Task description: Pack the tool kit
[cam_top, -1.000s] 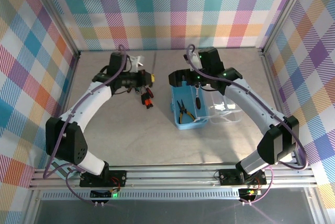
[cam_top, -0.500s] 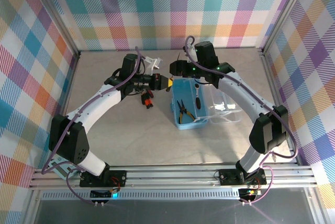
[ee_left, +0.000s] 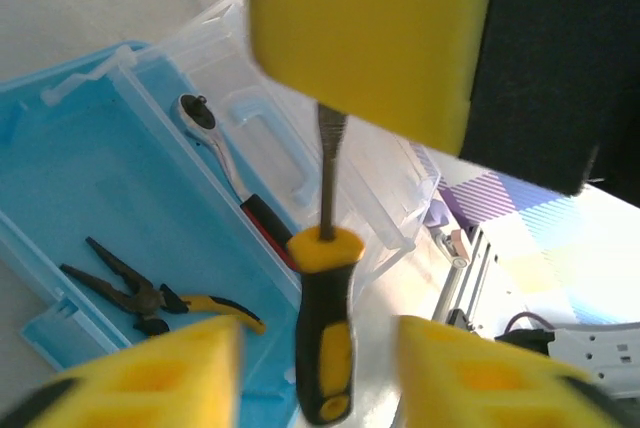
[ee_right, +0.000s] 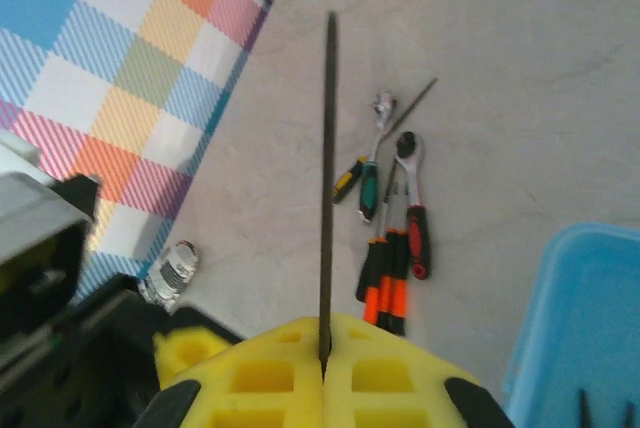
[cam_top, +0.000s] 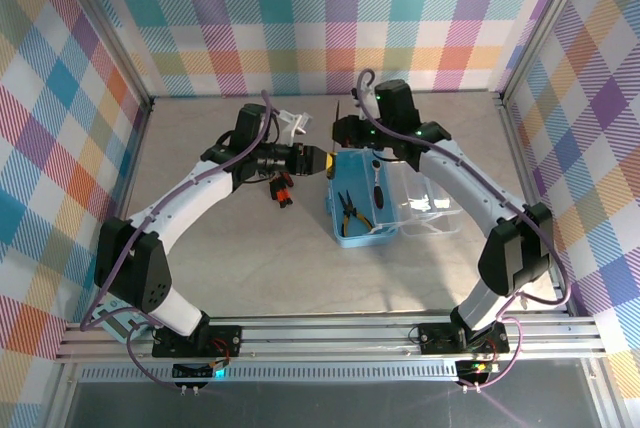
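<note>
Now the yellow-and-black screwdriver [ee_left: 325,338] has changed owners. A second ago the left tool [cam_top: 322,160] was pinching it, set back over the loose tools, while the right tool [ee_right: 322,373] stood wide open over the case. Half a second ago the two met tip to tip. In the right wrist view the yellow pads are pressed together on the thin steel shaft [ee_right: 328,148], which runs straight out from between them. In the left wrist view the left tool's fingers [ee_left: 150,373] have spread, and the handle hangs between them with a gap on either side, so the right tool alone seems to carry it.

The light-blue case [cam_top: 337,216] lies open on the counter [cam_top: 250,258], just beside and below the meeting tools, on the right tool's side. Its clear lid [cam_top: 430,210] is folded out flat beyond it. The pliers [ee_left: 150,293] are already inside, and a ratchet [ee_left: 215,143] with a red-and-black handle lies along the hinge side.

Under the left tool a small cluster is not yet packed: another ratchet [ee_right: 412,198], orange-and-black screwdrivers [ee_right: 385,283] and a green-handled driver [ee_right: 368,188].

My reading is that the handover is done. The right tool is placed to lower this screwdriver into the case, and the left is free to go back for the cluster.
</note>
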Robot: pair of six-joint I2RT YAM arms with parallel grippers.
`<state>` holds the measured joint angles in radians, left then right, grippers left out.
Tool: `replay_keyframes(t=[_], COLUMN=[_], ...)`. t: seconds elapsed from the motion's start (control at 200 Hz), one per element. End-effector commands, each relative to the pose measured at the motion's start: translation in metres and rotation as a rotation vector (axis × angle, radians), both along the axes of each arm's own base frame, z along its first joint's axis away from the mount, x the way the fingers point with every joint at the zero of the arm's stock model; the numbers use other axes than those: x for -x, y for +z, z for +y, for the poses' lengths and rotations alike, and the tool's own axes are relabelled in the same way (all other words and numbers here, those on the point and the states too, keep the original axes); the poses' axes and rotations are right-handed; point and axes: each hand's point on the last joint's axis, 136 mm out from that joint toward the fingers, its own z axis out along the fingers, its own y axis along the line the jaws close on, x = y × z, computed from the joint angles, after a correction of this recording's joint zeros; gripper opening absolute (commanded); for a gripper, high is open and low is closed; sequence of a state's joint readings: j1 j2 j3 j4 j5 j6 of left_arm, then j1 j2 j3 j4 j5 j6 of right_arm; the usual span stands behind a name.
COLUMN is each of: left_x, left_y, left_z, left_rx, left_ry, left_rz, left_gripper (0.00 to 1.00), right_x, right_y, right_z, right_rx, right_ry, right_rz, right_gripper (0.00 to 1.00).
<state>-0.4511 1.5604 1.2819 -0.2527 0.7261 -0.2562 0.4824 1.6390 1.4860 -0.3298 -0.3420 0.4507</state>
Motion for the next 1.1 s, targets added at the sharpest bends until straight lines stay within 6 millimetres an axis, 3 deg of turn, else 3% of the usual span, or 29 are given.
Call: replay_keyframes(t=[0.0, 0.095, 0.17, 0.295, 0.39, 0.505, 0.74, 1.09], left_x=[-0.006, -0.027, -0.044, -0.063, -0.070, -0.073, -0.071, -0.070], left_y=[0.013, 0.007, -0.012, -0.067, -0.097, -0.114, -0.139, -0.169], left_z=[0.024, 0.063, 0.100, 0.160, 0.188, 0.190, 0.189, 0.187], left_rx=[-0.054, -0.100, -0.200, -0.508, -0.681, -0.708, -0.718, -0.738], left_ry=[0.045, 0.187, 0.329, 0.531, 0.603, 0.603, 0.595, 0.577], left_rz=[-0.048, -0.020, 0.032, 0.138, 0.179, 0.203, 0.254, 0.322], left_gripper=[0.79, 1.00, 1.00, 1.00, 1.00, 1.00, 1.00, 0.89], right_x=[-0.001, 0.003, 0.009, 0.014, 0.013, 0.009, 0.001, -0.002], right_y=[0.011, 0.008, 0.000, -0.025, -0.045, -0.067, -0.103, -0.115], right_z=[-0.058, -0.104, -0.135, -0.171, -0.189, -0.202, -0.200, -0.183], right_rx=[0.071, 0.149, 0.238, 0.406, 0.517, 0.610, 0.646, 0.614], right_ry=[-0.063, -0.126, -0.172, -0.221, -0.250, -0.260, -0.219, -0.174], right_rz=[-0.046, -0.037, -0.021, 0.037, 0.075, 0.119, 0.182, 0.195], right_gripper=[0.00, 0.00, 0.00, 0.00, 0.00, 0.00, 0.00, 0.03])
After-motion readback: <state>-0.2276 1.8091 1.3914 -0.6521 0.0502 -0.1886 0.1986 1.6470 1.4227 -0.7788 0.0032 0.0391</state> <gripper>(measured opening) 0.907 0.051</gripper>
